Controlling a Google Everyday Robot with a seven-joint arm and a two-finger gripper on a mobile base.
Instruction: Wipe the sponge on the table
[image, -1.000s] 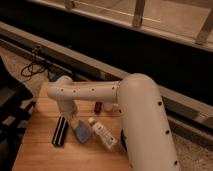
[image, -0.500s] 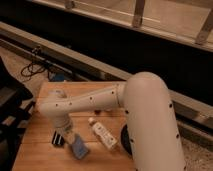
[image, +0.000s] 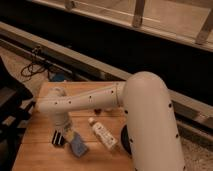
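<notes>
Sponge (image: 78, 146) slid nearer; gripper (image: 69, 138) apparently atop it.

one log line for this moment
gripper: low over table, at sponge | sponge: on table, grip unclear | white bottle: lying beside sponge

I count one desk (image: 35, 155). On it I see one blue sponge (image: 78, 146), one white bottle (image: 103, 136) and one black bar (image: 58, 138) with ridges. I have one white arm (image: 100, 97) and one pincer (image: 67, 135). My pincer is down low over the desk, between the bar and the sponge. By the far edge is one small blue thing (image: 57, 78). One bunch of wires (image: 34, 65) lies on the floor.
</notes>
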